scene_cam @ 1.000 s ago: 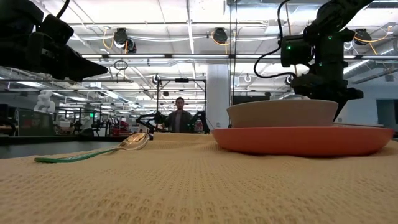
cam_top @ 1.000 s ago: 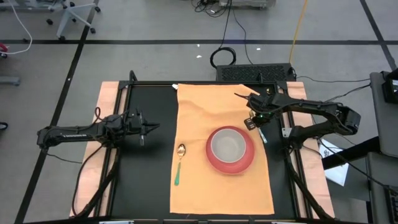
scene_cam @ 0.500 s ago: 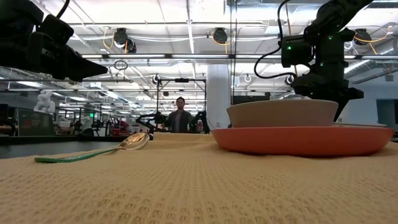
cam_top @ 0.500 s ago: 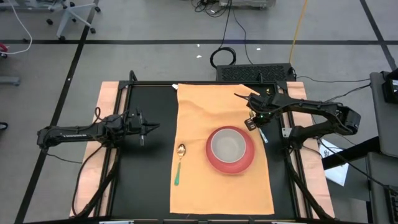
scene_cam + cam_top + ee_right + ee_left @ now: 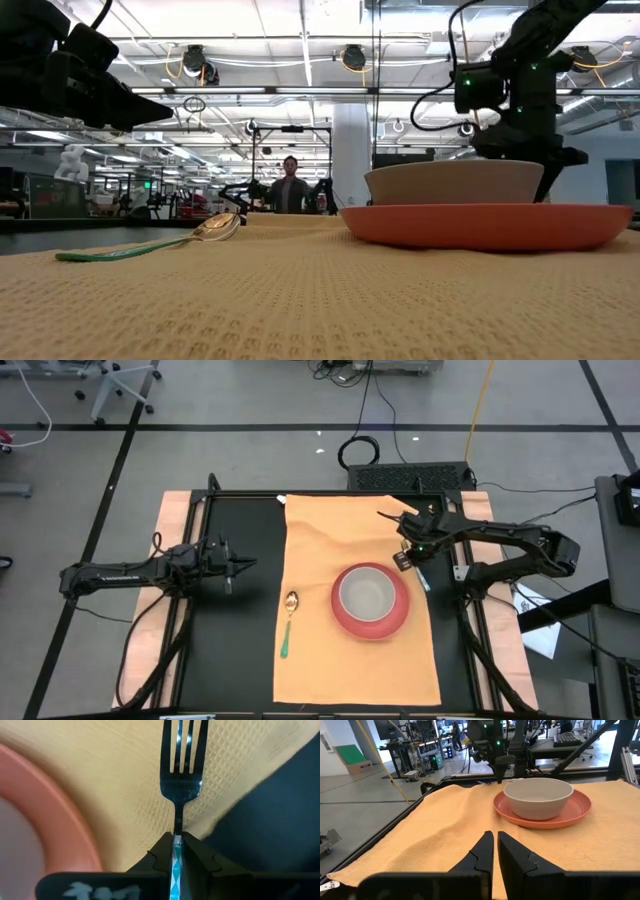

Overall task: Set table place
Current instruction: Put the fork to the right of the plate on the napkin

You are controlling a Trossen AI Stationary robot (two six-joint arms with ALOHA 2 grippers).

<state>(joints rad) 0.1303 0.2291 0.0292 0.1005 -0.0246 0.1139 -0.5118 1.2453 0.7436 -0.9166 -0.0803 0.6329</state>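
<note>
Right now the right jaws [image 5: 176, 851] pinch a fork [image 5: 180, 775] by its handle, tines pointing ahead over the mat [image 5: 315, 560] edge, the red plate [image 5: 344, 617] with its bowl [image 5: 366, 596] just beside them. Judging by its wrinkles, the mat is soft and light, lies flat on the table [image 5: 245, 620], and is best gripped at a corner. The left jaws [image 5: 495, 851], pressed together and empty, wait off the mat, with the spoon [image 5: 288, 622] ahead and to one side.

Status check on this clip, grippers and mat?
Right gripper clamps fork over mat beside plate. Left gripper shut, waiting. Nothing blocking.

Bowl [image 5: 455, 181] on plate [image 5: 487, 226], spoon [image 5: 160, 241] alongside
</note>
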